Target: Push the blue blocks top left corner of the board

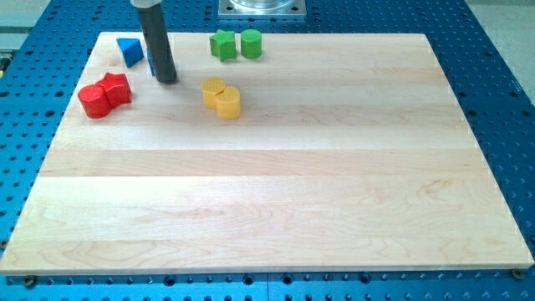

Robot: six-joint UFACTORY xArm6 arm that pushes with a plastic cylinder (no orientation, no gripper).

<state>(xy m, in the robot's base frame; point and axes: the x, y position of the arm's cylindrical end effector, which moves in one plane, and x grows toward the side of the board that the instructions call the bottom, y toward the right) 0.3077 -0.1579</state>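
Pale wood covered the counter (276, 184), bare toward the view's bottom. Farther up sat two yellow blocks (221, 98) and two red blocks (104, 94). My tip (166, 80) stood between those pairs, hiding a sliver of blue. Beyond lay the blue triangular block (129, 50) near the top left corner and two green blocks (236, 43).

The desk (276, 192) lies open across its middle and bottom. Near the top edge, red blocks (104, 94), yellow blocks (221, 97) and green blocks (236, 43) crowd my tip (165, 80).
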